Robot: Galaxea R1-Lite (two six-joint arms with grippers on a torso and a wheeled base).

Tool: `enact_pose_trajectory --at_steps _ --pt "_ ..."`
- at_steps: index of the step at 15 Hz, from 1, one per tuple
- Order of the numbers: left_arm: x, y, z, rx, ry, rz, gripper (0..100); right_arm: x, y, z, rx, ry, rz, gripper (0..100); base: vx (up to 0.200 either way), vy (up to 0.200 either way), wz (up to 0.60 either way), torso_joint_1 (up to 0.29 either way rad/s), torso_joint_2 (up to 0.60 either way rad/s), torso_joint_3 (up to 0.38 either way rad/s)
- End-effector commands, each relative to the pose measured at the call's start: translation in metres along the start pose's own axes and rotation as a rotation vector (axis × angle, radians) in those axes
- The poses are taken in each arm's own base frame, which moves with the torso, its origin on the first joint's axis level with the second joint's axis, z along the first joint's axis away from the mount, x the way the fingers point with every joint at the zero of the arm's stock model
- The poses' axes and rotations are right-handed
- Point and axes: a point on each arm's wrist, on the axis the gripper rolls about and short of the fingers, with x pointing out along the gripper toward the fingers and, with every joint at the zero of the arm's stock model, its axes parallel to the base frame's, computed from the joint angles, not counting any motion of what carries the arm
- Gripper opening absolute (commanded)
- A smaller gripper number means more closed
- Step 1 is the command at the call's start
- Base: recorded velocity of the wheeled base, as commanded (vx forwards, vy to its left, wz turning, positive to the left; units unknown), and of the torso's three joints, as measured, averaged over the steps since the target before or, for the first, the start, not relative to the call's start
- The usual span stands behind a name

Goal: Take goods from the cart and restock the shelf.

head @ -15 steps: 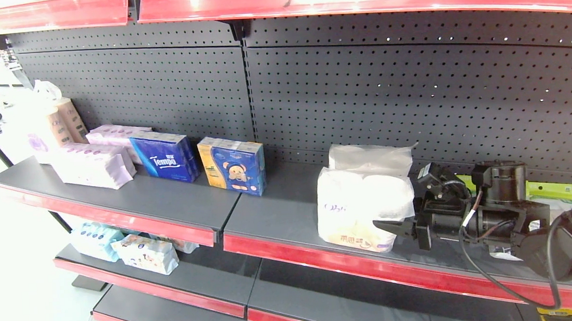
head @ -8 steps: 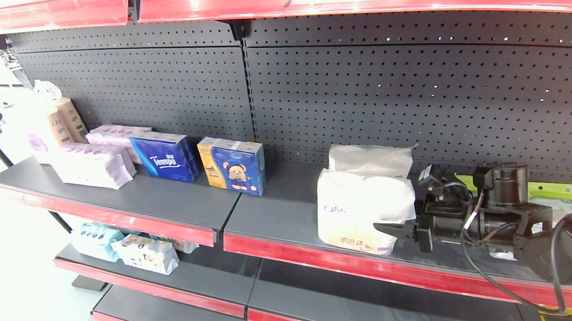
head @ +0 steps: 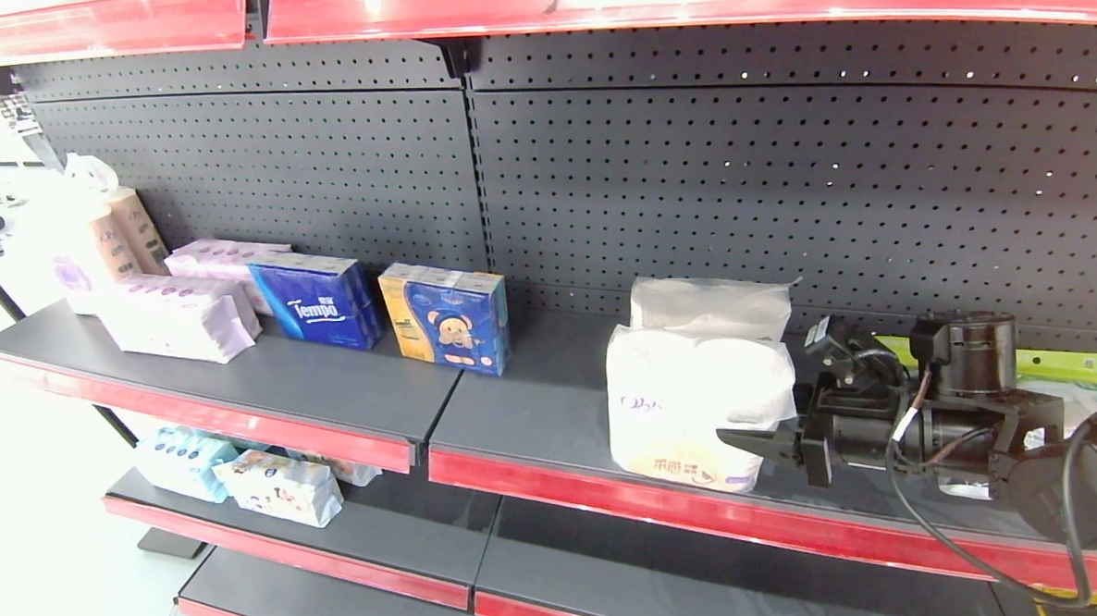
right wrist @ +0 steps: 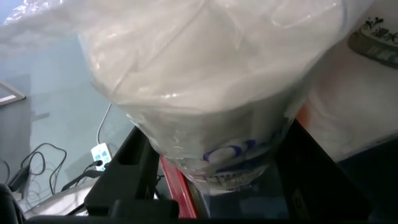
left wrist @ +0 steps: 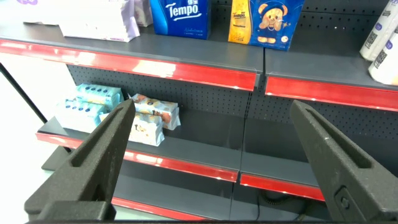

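Toilet-roll pack (head: 692, 404) sits on the middle shelf (head: 553, 410), close to its red front edge, with your right gripper (head: 748, 433) closed around it from the side. In the right wrist view the soft wrapper (right wrist: 211, 81) bulges out between the two dark fingers (right wrist: 124, 180), so the grip looks firm. A second white pack (head: 710, 306) stands just behind it, against the pegboard, and a green-edged packet (head: 1060, 360) lies beyond the arm.

Further along the same shelf, a blue tissue pack (head: 321, 301) and a yellow one (head: 447, 317) stand side by side, well apart from the work. Your left gripper (left wrist: 211, 143) hangs low with its fingers spread wide and nothing between them, facing the lower shelves, where small packs (left wrist: 152, 118) lie.

By the look of it, you are at the set-down stage: the pack appears to rest on the shelf, though the hold is not yet let go. The next move probably calls for opening the right fingers gently and backing the arm straight out, so that the wrapper does not snag and drag the pack off the edge. A nudge toward the rear pack may make it sit safer.
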Motion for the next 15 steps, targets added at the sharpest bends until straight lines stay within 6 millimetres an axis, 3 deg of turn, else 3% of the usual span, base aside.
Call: enact_pose_trajectory --at_steps 1,15 --pt "-0.0001 0.0 0.0003 0.0 -0.001 0.0 100 0.0 0.0006 0.0007 -0.001 -0.002 0.002 0 0.0 0.0 0.0 0.0 0.0 0.0" --pt "-0.0001 0.0 0.0003 0.0 -0.001 0.0 100 0.0001 0.0029 -0.0035 -0.002 0.009 0.022 0 0.0 0.0 0.0 0.0 0.0 0.0"
